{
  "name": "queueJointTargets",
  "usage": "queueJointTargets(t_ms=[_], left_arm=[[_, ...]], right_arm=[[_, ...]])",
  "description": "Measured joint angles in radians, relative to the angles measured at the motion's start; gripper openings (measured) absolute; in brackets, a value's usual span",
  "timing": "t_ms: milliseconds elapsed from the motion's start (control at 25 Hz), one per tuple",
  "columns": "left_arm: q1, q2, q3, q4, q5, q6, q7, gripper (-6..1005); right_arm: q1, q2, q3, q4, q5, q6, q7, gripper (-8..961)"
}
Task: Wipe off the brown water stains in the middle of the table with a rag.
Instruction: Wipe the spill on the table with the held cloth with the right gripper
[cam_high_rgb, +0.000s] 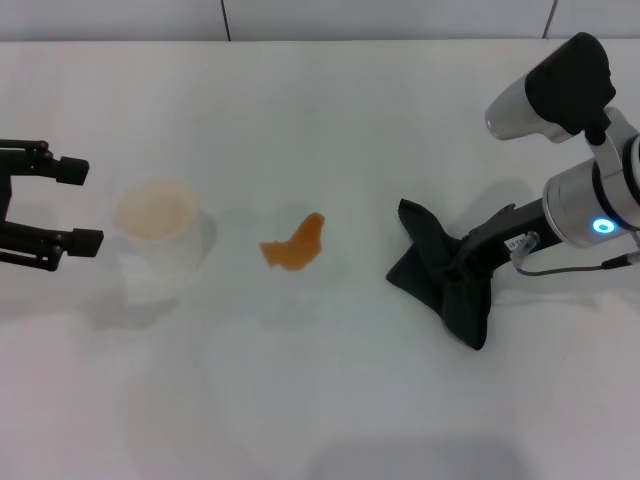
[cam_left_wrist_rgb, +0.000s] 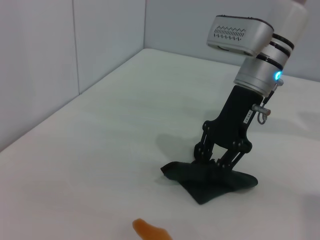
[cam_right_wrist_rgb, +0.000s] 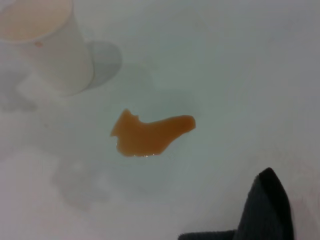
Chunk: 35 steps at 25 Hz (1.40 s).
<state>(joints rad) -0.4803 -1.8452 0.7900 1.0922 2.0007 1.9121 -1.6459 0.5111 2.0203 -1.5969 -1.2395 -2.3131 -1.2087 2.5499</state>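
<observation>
1. White desk (cam_high_rgb: 330, 400), smooth and a little glossy, runs the full width; pale wall panels stand behind its far edge.
2. Stain (cam_high_rgb: 295, 246): one small orange-brown blotch near the middle of the desk, irregular, with a pointed lobe toward the far right. It looks wet and translucent in the right wrist view (cam_right_wrist_rgb: 150, 135); only its tip shows in the left wrist view (cam_left_wrist_rgb: 150, 231).
3. Cup (cam_high_rgb: 155, 212): pale cream, upright, open mouth up, standing left of the stain and apart from it. Seen close in the right wrist view (cam_right_wrist_rgb: 47, 42).
4. Rag (cam_high_rgb: 440, 275): dark green-black cloth, crumpled with pointed corners, lying on the desk to the right of the stain, well clear of it. Same rag in the left wrist view (cam_left_wrist_rgb: 210, 180); a corner of it shows in the right wrist view (cam_right_wrist_rgb: 262, 210).
5. Right pincer (cam_high_rgb: 462, 268): arm slants down from the right and the fingers are still about half open at the middle of the rag, closing on it. From the left wrist view (cam_left_wrist_rgb: 220, 165) the fingertips are buried in the cloth folds.
6. Left pincer (cam_high_rgb: 80, 205): at the left edge, beside the cup but not touching it; its two black fingers are spread wide and hold nothing.
</observation>
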Motion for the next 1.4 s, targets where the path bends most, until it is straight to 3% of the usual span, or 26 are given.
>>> queueJointTargets(t_ms=[560, 760, 1400], left_arm=[[-0.001, 0.000, 0.000, 0.000, 0.001, -0.002, 0.000, 861], [-0.001, 0.000, 0.000, 0.000, 0.002, -0.004, 0.000, 861], [-0.009, -0.001, 0.000, 0.001, -0.004, -0.007, 0.012, 861]], right_arm=[[0.000, 0.001, -0.003, 0.004, 0.000, -0.002, 0.001, 239], [0.003, 0.001, -0.003, 0.006, 0.000, -0.008, 0.002, 113], [0.028, 0.003, -0.041, 0.009, 0.058, -0.011, 0.002, 76]])
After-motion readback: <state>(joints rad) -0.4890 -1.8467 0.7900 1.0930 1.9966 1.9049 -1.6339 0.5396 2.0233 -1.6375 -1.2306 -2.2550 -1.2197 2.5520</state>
